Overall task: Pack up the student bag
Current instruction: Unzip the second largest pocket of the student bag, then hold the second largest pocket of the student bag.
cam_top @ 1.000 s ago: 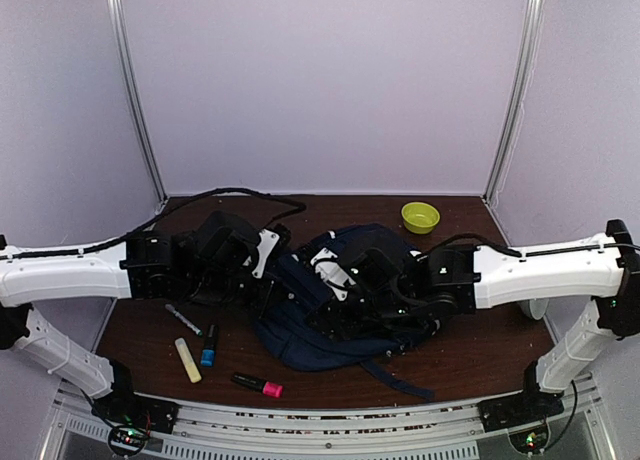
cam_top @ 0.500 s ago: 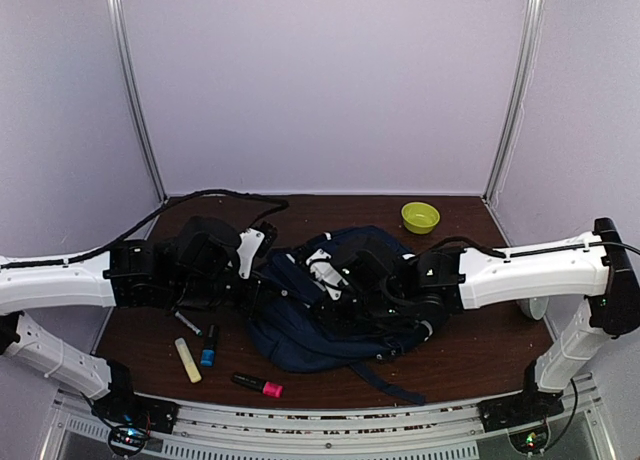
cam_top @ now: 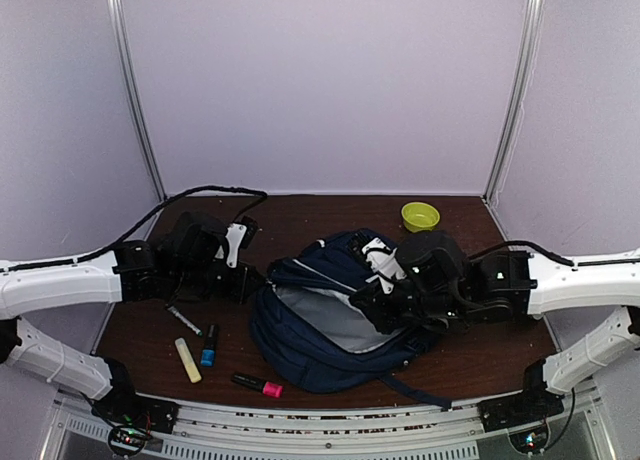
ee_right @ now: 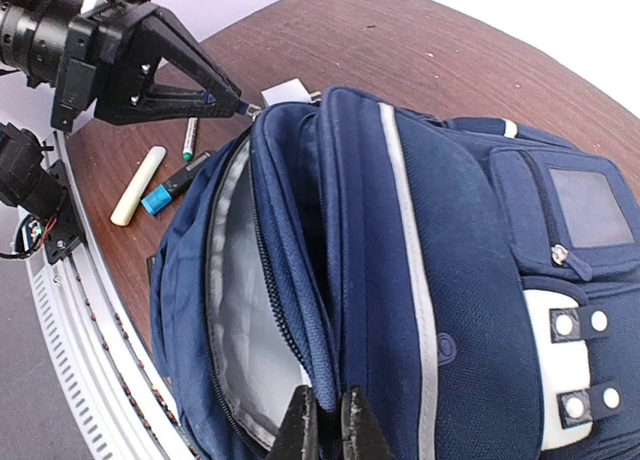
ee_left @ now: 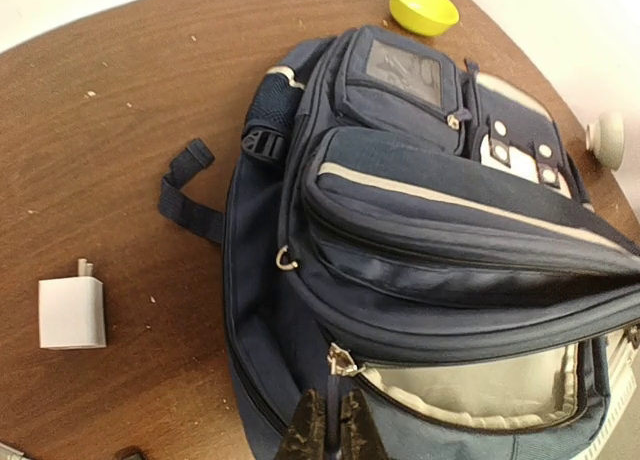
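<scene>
Setting: a dark brown wooden table point(cam_top: 470, 355) enclosed by pale lilac walls point(cam_top: 330, 80).
Student bag: the student bag point(cam_top: 320, 365) lies at the middle of the table between the two arms. Its main compartment gapes and shows the light grey lining point(cam_top: 335, 325).
Left gripper: the left gripper point(ee_left: 328, 427) is clenched on the zip's pull tab, at the left end of the opening.
Right gripper: the right gripper point(ee_right: 325, 422) is pinched onto the fabric edge at the right side of the opening.
Near left: a yellow highlighter point(cam_top: 187, 360), a blue marker point(cam_top: 208, 348), a pink highlighter point(cam_top: 260, 385) and a pen point(cam_top: 183, 320) lie on the table, apart from the bag.
Beside the bag: a white charger block point(ee_left: 72, 313).
Far right: a yellow-green bowl point(cam_top: 420, 217).
</scene>
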Action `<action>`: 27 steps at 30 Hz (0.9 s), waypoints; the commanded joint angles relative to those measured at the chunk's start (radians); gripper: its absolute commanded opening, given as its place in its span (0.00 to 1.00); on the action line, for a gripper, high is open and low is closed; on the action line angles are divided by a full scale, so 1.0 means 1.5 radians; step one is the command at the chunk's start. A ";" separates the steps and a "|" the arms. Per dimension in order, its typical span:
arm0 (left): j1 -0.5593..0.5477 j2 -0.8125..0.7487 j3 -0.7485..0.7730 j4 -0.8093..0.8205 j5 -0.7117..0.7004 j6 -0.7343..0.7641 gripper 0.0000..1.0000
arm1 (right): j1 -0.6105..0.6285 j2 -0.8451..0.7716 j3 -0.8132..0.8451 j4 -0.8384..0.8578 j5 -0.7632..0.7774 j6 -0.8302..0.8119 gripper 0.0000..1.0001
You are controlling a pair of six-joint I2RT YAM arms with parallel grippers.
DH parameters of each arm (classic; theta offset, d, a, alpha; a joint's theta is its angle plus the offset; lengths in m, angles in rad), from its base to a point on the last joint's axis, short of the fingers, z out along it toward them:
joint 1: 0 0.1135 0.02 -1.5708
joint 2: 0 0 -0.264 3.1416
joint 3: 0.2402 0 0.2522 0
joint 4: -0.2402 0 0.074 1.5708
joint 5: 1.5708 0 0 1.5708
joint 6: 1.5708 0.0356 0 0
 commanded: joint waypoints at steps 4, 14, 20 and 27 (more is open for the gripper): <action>0.020 0.055 -0.010 0.164 0.193 0.062 0.00 | -0.009 -0.063 -0.053 -0.055 0.085 0.066 0.10; -0.020 0.068 0.050 0.157 0.280 0.077 0.00 | 0.009 0.018 0.028 -0.092 0.072 0.081 0.70; -0.028 0.057 0.062 0.157 0.286 0.065 0.00 | 0.024 0.137 0.135 -0.154 0.115 0.083 0.70; -0.035 0.034 0.044 0.157 0.288 0.065 0.00 | 0.027 0.178 0.187 -0.178 0.149 0.090 0.54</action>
